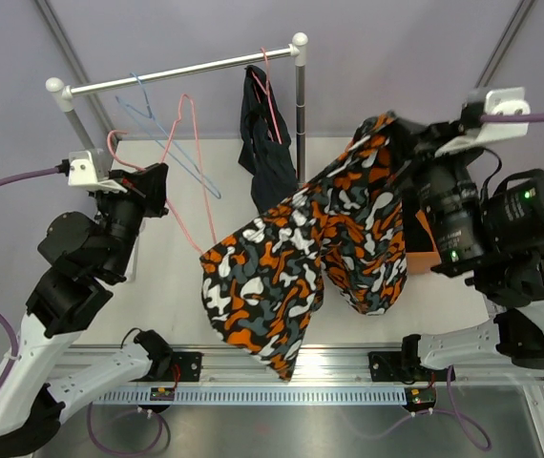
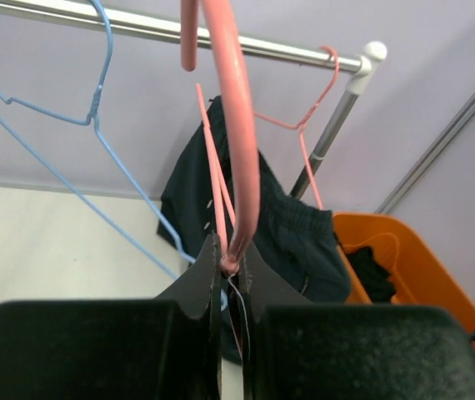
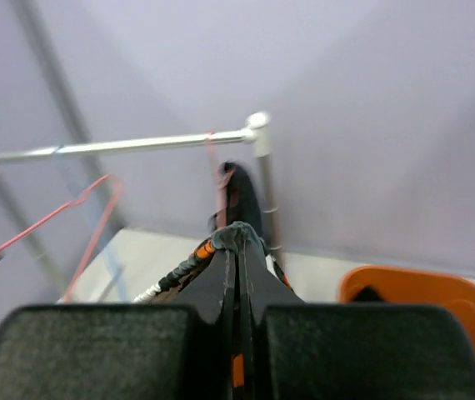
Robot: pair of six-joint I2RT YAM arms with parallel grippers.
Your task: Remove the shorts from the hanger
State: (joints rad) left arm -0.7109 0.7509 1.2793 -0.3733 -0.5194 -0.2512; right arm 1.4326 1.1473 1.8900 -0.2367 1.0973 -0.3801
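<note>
The right gripper (image 1: 401, 134) is closed and pinches the top edge of the camouflage shorts (image 1: 301, 258), in the upper right of the top view. From this grip the shorts hang down and to the left. They spread over the middle of the frame above the white table (image 1: 172, 296), and their lowest corner comes near the bottom centre. In the right wrist view the closed fingers (image 3: 221, 279) hold a bunched fold of the orange and grey fabric (image 3: 236, 237) just at their tips.

The left gripper (image 1: 157, 181) is at the left of the top view, well apart from the right one. It is closed on a pink wire hanger (image 1: 188, 143). In the left wrist view the wire of the hanger (image 2: 233, 125) passes between the shut fingertips. The lower end of this hanger meets the left edge of the camouflage shorts, but I cannot tell if it is hooked into the fabric.

A pair of black shorts (image 1: 264, 143) hangs on a second pink hanger (image 2: 312, 125) from the rail (image 1: 186, 69) in the upper centre, behind the camouflage pair. A blue wire hanger (image 1: 148, 114) hangs bare on the same rail, more to the left. An orange bin (image 2: 412, 258) stands at the right with a dark cloth (image 2: 375, 279) inside.
</note>
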